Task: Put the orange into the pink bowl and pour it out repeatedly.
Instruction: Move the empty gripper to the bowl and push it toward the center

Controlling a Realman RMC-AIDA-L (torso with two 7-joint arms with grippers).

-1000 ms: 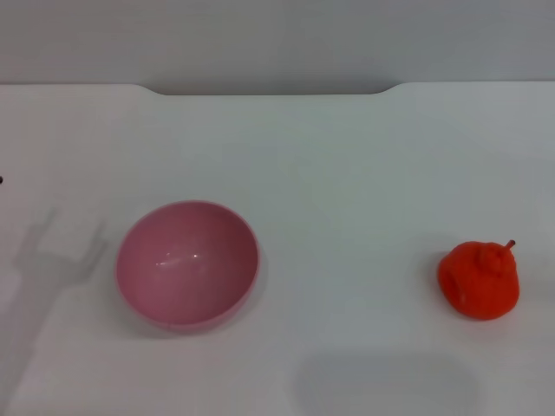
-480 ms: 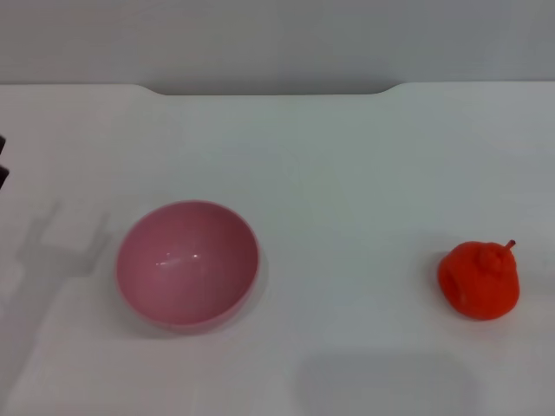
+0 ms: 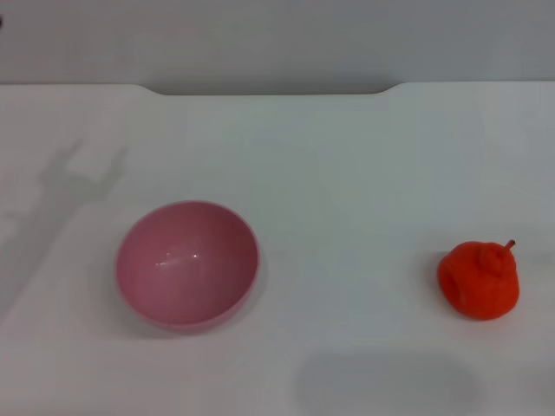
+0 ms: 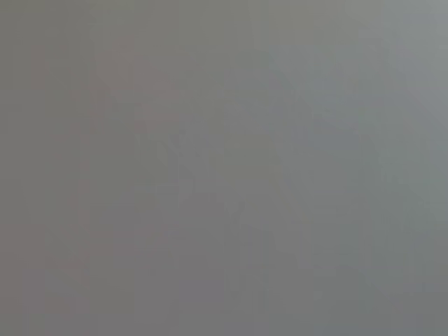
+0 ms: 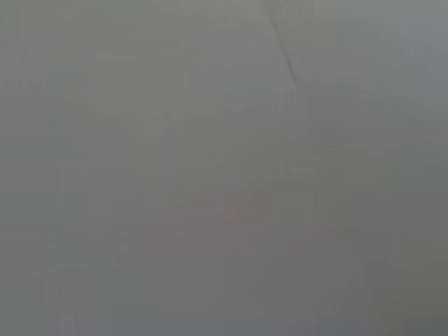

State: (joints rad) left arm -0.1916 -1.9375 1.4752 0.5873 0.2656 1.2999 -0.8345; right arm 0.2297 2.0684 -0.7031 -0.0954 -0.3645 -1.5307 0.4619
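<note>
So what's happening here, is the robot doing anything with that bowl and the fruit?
Nothing is being handled right now. The pink bowl sits empty and upright on the white table, and the orange lies well off to its right, untouched. Neither gripper is in view; only a shadow falls on the table left of the bowl.

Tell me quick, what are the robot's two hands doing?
Left gripper: not in view, only its shadow shows on the table.
Right gripper: not in view.
</note>
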